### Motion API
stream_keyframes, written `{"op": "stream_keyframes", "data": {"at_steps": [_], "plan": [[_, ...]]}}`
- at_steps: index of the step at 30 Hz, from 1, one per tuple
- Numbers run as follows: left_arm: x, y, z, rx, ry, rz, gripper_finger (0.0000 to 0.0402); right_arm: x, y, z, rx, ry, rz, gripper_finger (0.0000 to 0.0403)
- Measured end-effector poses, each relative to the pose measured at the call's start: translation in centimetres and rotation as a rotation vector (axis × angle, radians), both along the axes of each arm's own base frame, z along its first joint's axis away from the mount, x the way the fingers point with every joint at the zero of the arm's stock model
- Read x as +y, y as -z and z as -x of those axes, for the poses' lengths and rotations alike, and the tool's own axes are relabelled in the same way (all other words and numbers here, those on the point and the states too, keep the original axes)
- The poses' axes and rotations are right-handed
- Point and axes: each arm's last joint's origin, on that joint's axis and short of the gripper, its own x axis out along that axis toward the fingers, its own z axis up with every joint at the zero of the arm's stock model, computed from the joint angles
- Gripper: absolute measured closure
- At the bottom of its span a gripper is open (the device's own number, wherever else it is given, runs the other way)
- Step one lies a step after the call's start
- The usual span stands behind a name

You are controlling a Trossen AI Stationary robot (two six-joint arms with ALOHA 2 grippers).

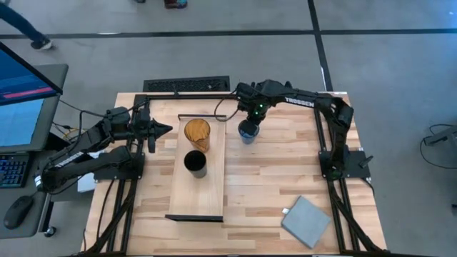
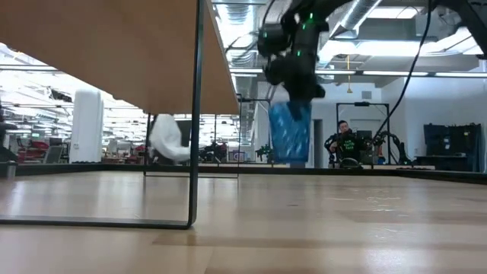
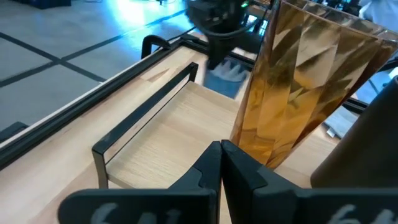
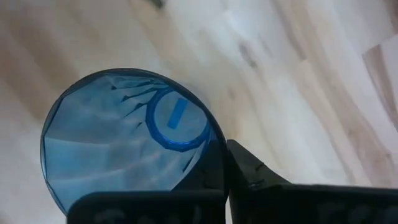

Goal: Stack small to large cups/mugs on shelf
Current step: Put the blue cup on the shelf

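three cups (image 1: 198, 133), one shelf (image 1: 187, 200), one pad (image 1: 305, 220)

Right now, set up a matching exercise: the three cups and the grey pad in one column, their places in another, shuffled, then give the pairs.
1. amber cup
2. black cup
3. blue cup
4. grey pad

A. held by the right gripper, beside the shelf
B. on the table's corner, far from the shelf
C. on the shelf, next to the shut left gripper
D. mid-shelf

Pairs: 1-C, 2-D, 3-A, 4-B
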Motion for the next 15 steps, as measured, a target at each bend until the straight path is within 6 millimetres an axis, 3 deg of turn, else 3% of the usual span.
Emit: {"op": "stream_keyframes", "data": {"at_steps": [15], "plan": [[0.0, 0.0, 0.0, 0.002, 0.0, -0.008, 0.0401, 12.3, -9.1, 2.1, -0.13, -0.09, -0.025, 0.0391]]}}
